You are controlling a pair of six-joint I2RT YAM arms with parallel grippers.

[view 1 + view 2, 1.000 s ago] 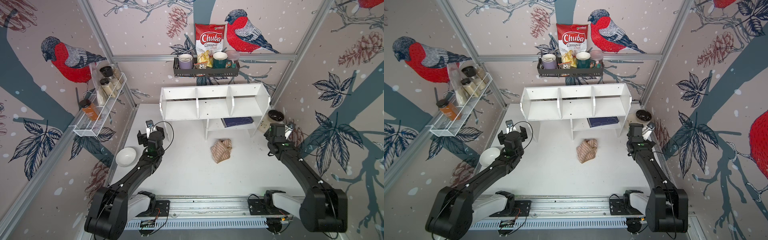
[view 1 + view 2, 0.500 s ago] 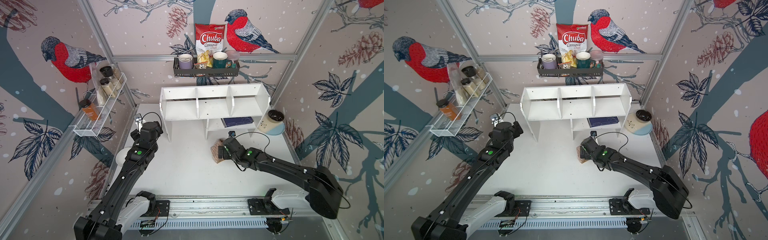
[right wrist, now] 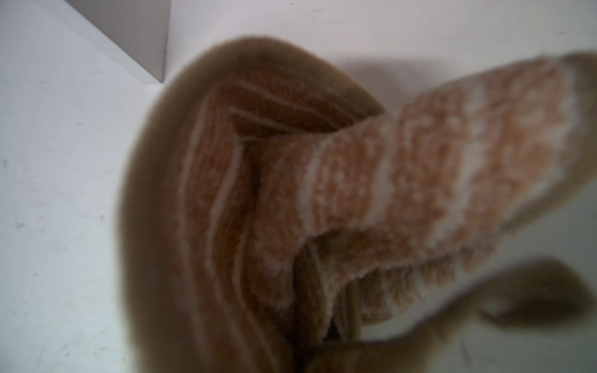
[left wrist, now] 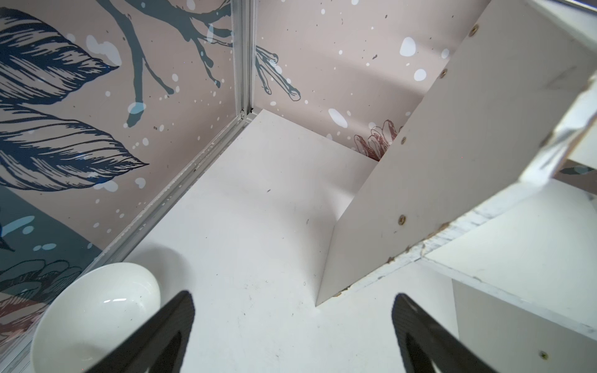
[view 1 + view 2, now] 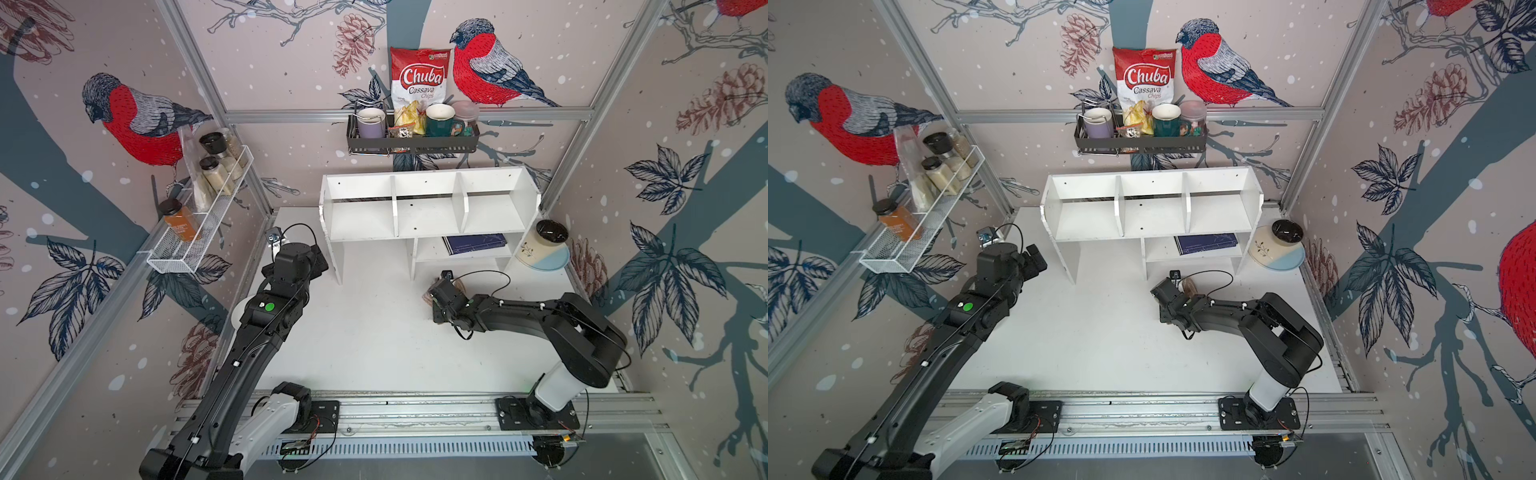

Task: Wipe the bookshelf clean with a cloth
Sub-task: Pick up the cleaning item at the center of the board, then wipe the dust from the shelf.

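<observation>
A: Tan fabric with pale stripes, was that the cloth?

B: Yes. It filled the right wrist view, bunched up and blurred. In both top views it lay on the worktop at about 6 o'clock from the bookshelf's small lower shelf, mostly hidden under the right claw.

A: And that claw?

B: Closed on the cloth, with folds gathered right at the fingers.

A: Where was the left claw?

B: Spread wide, holding nothing. It hovered at roughly 9 o'clock of the bookshelf, just beside the left panel leg. Its two dark fingers framed bare worktop.

A: Anything close by?

B: A white bowl sat near the wall, beside the left arm. A dark blue book lay on the lower shelf, and a cream jar stood at 3 o'clock of the bookshelf.
</observation>
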